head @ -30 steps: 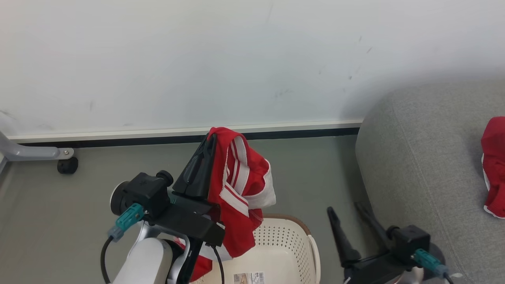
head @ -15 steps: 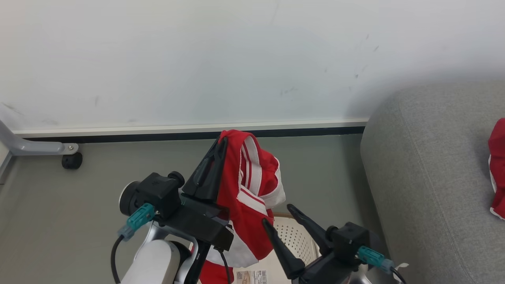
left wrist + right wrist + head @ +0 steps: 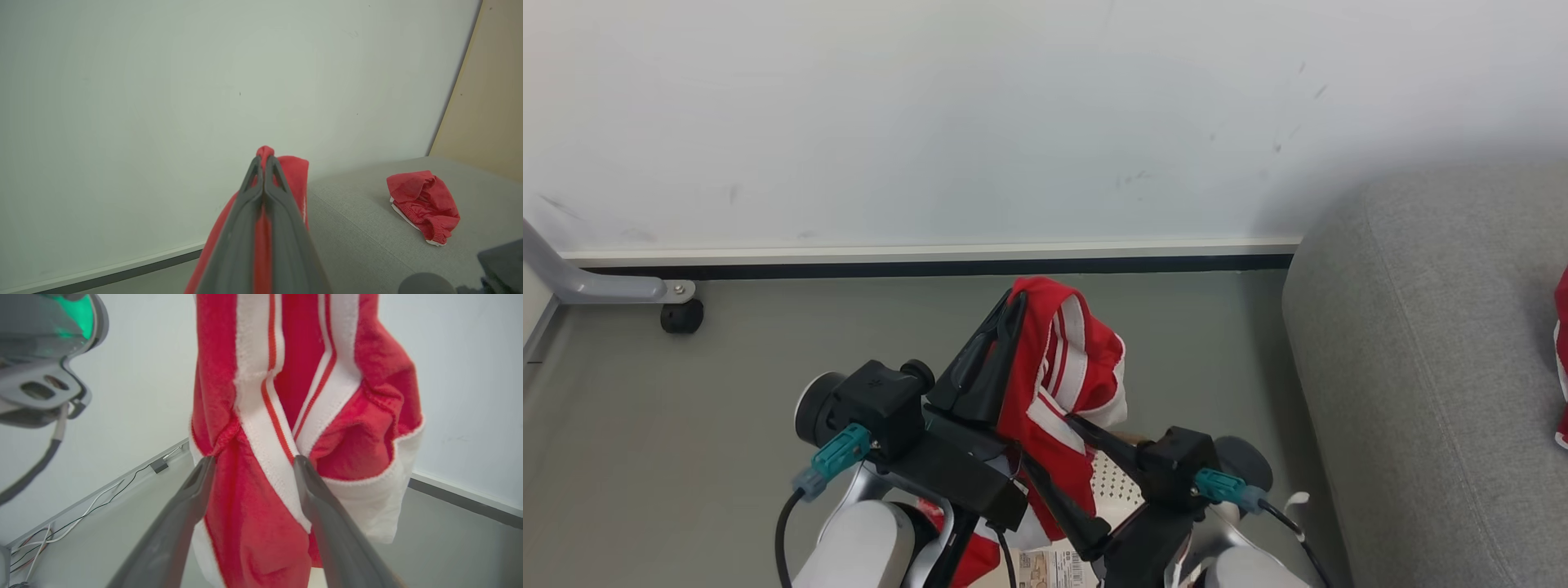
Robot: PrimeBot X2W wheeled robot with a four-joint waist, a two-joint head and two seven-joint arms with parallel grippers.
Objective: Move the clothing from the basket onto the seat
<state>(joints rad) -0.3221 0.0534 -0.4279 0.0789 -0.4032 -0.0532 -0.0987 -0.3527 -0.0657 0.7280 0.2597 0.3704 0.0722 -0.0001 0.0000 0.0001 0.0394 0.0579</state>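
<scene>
My left gripper (image 3: 1015, 300) is shut on the top fold of the clothing (image 3: 1058, 384), a red garment with white stripes that hangs over the basket (image 3: 1112, 488). In the left wrist view the shut fingertips (image 3: 264, 160) pinch red fabric (image 3: 295, 171). My right gripper (image 3: 1045, 438) is open, its two fingers standing on either side of the hanging cloth. In the right wrist view the striped clothing (image 3: 278, 428) fills the gap of this gripper (image 3: 253, 461). The grey seat (image 3: 1421, 367) lies to the right. Most of the basket is hidden behind the arms.
A second red garment (image 3: 423, 204) lies on the seat (image 3: 359, 232). A white wall with a dark baseboard (image 3: 931, 266) runs behind. A grey metal leg with a black caster (image 3: 680, 315) stands at the left. Cables (image 3: 81, 510) run along the floor.
My right gripper has swung left from beside the seat to the hanging clothing, fingers now straddling it. The camera has shifted a little; the left gripper still holds the clothing.
</scene>
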